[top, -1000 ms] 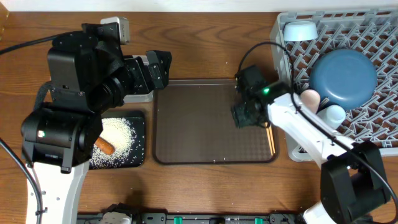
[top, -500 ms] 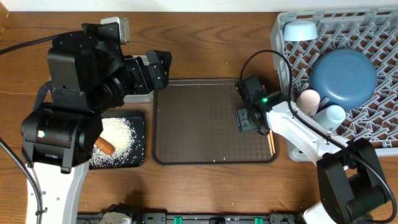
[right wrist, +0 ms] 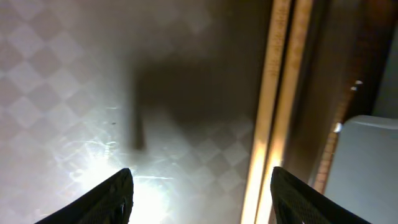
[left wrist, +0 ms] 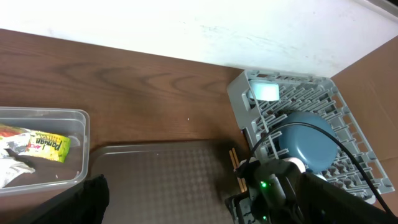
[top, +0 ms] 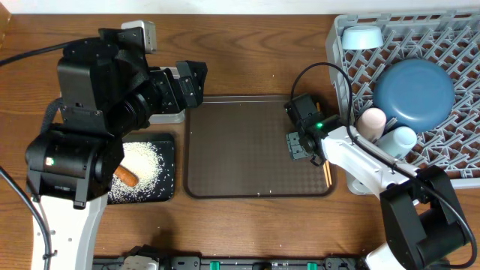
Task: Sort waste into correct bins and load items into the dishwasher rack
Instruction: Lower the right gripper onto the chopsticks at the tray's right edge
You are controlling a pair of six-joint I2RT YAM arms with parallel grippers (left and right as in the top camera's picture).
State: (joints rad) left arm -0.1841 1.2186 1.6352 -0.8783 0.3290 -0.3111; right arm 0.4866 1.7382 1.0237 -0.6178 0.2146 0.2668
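My right gripper [top: 303,143] is open and low over the right side of the brown serving tray [top: 240,150]. In the right wrist view the pair of chopsticks [right wrist: 277,106] lies between its fingers [right wrist: 202,193], close to the right finger; they also show in the overhead view [top: 327,172]. The grey dishwasher rack [top: 457,157] holds the big dark-blue bowl [top: 414,91], small light-blue bowl [top: 361,36], pale-pink cup [top: 371,118] and pale-blue cup [top: 402,139]. My left gripper [top: 187,84] is open and empty, high above the clear tub [left wrist: 78,124] with foil wrapper [left wrist: 43,144] and tissue [left wrist: 12,163].
The shallow black tray [top: 169,150] at the front left holds rice grains [top: 142,169] and the carrot piece [top: 125,175]. The left arm hides most of the clear tub in the overhead view. The rack's wall stands just right of the chopsticks.
My right gripper has shifted a little right and down toward the tray's right edge and the chopsticks. The left arm has not moved.
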